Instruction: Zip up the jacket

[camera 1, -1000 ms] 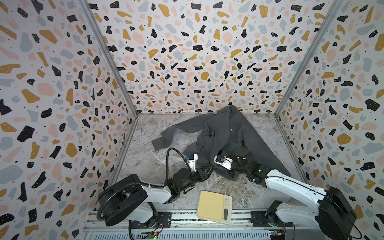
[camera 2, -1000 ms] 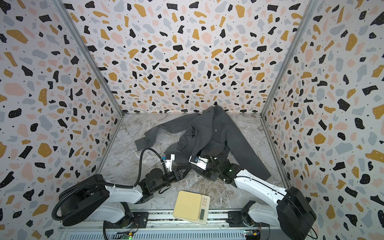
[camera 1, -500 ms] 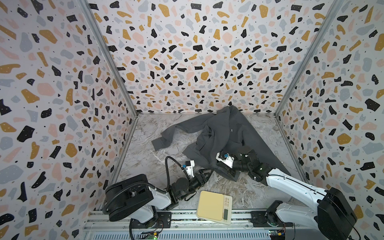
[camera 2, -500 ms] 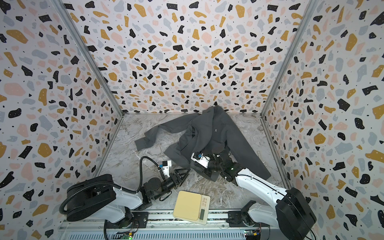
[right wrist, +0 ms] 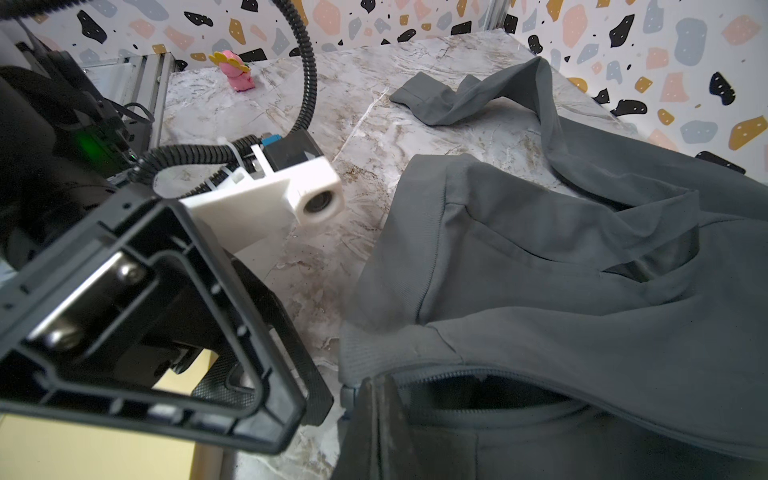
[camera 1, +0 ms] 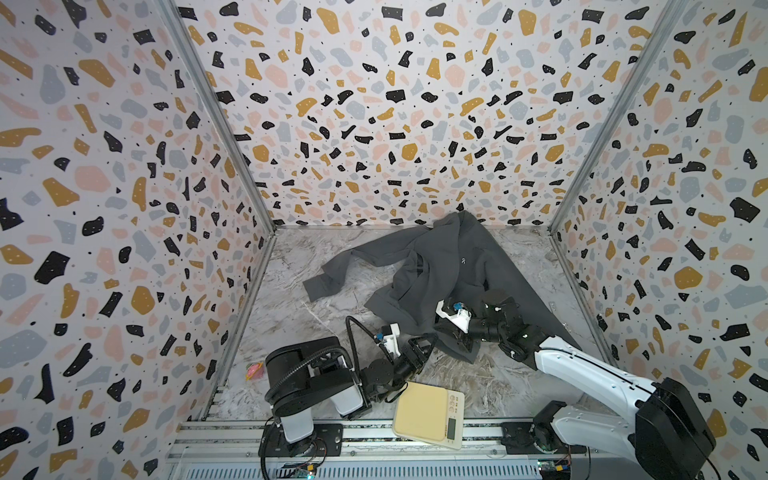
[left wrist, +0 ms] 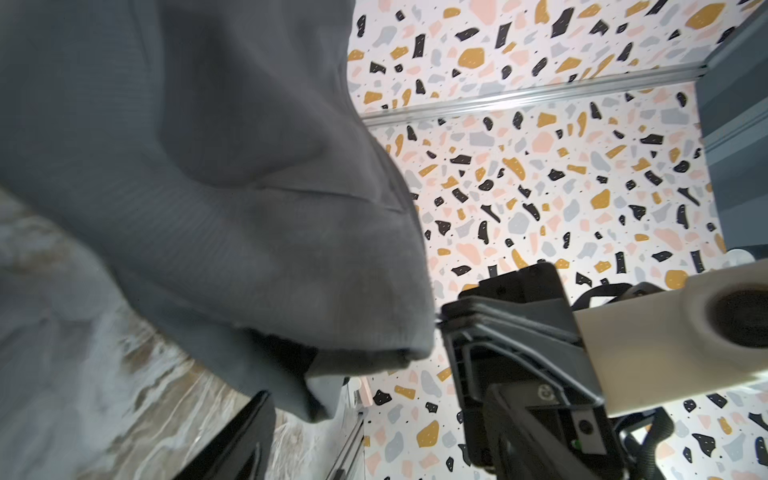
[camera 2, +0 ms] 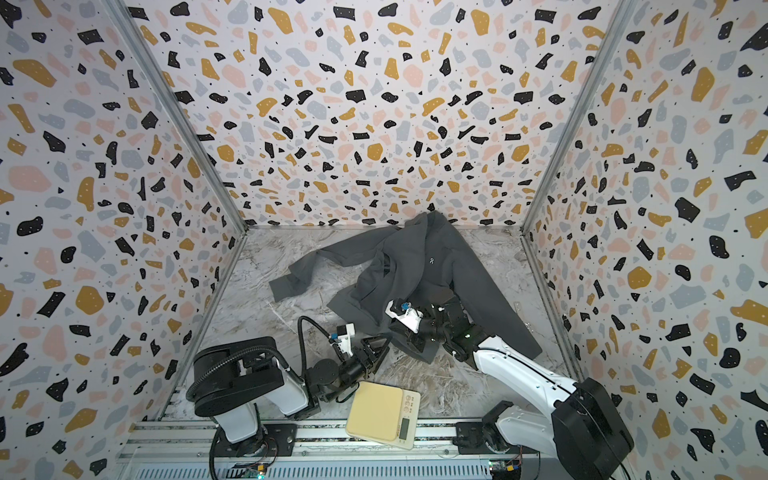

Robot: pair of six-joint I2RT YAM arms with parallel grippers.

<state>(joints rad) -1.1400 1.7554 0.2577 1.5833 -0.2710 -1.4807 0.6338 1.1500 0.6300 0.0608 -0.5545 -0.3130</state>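
Observation:
The dark grey jacket (camera 1: pixel 453 266) (camera 2: pixel 419 266) lies crumpled at the middle and right of the marble table, one sleeve stretched to the left. Its front is open; the zip teeth (right wrist: pixel 457 374) show along the lifted hem. My right gripper (camera 1: pixel 455 338) (right wrist: pixel 382 415) is shut on the jacket's bottom hem corner beside the zip. My left gripper (camera 1: pixel 419 347) (camera 2: pixel 376 345) (left wrist: pixel 365 432) stands open just in front of that hem, nothing between its fingers. In the left wrist view the hem (left wrist: pixel 353 332) hangs just ahead of the jaws.
A cream kitchen scale (camera 1: pixel 428 409) (camera 2: pixel 380 405) sits at the front edge, close to the left gripper. A small pink toy (camera 1: pixel 254 370) (right wrist: pixel 237 70) stands at the front left by the wall. Patterned walls close in three sides.
My left gripper has drawn back toward the front edge and opened wider, its arm folding in. The right gripper has kept its hold on the hem and shifted a little to the right.

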